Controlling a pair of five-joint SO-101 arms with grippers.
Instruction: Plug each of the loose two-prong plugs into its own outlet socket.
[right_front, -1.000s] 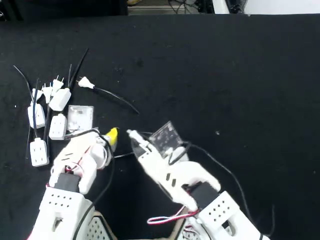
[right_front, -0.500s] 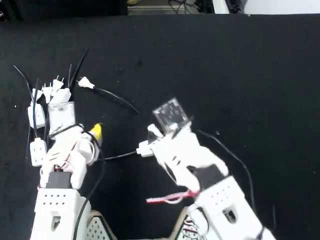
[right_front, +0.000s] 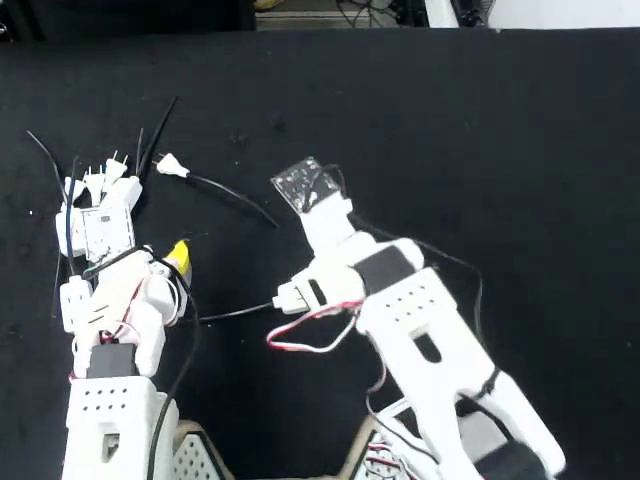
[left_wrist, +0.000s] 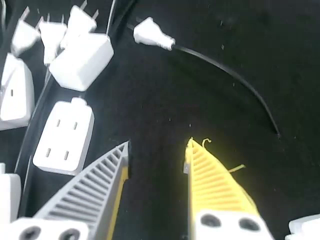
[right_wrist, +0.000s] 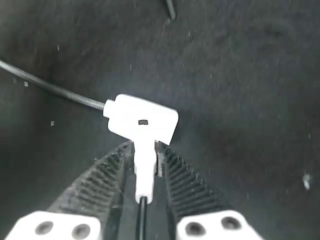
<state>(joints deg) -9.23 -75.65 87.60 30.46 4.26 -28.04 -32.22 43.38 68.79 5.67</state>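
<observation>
Right hand (right_wrist: 145, 148) clenched on one plug (right_wrist: 142, 120); left hand (left_wrist: 157, 145) released, two sockets (left_wrist: 62, 137) beside; worktop (right_front: 480, 130) open rightward.

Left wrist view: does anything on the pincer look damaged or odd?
Yes. Thin yellow strands curl off the yellow finger of the left pincer near its tip, like frayed plastic; the grey finger looks clean.
</observation>
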